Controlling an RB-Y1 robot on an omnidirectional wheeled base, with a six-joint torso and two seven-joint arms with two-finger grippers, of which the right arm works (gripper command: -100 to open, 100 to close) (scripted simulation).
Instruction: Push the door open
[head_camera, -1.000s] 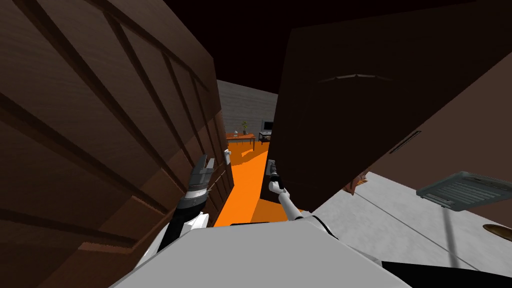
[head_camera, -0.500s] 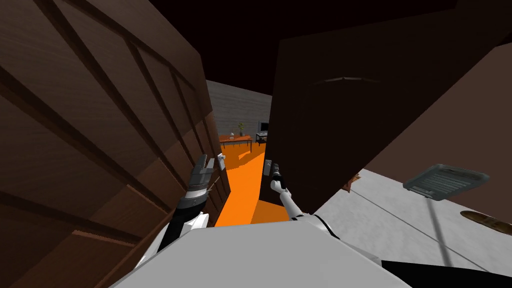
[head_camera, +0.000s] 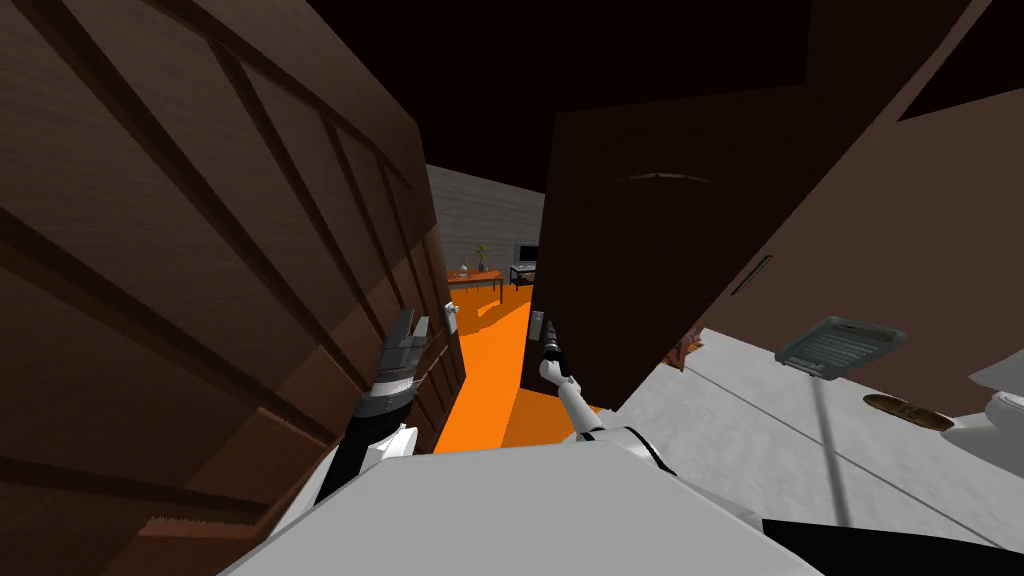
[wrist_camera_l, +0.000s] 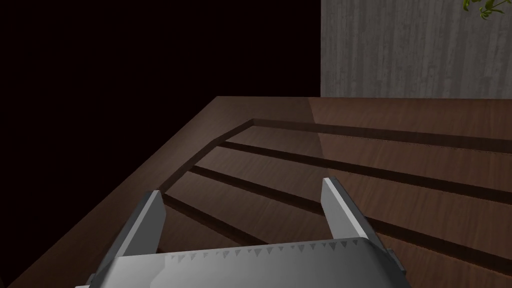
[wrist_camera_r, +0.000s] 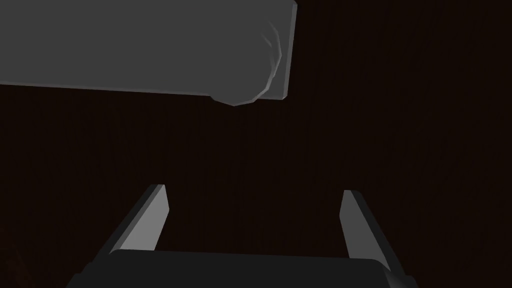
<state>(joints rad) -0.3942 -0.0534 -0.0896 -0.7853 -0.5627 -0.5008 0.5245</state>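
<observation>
Two dark brown wooden leaves frame a narrow gap ahead: a panelled brown leaf on the left and a flat, very dark brown door on the right. I take the flat one for the task's door, since the right gripper is at its left edge. In the right wrist view that gripper has its fingers spread wide with nothing between them. They point at the door's dark face, with a plain grey lever handle just beyond them and apart from them.

The left gripper lies along the panelled leaf near its far edge. Its wrist view shows the fingers equally wide apart and empty, close over the grooved boards.

Between the leaves a strip of bright orange floor runs to a far room with a grey wall and a small orange table. So the opening is begun, by my reading. The gap looks too slim for the body to pass, so much of the push is left, and the dark door needs swinging further to the far right.
</observation>
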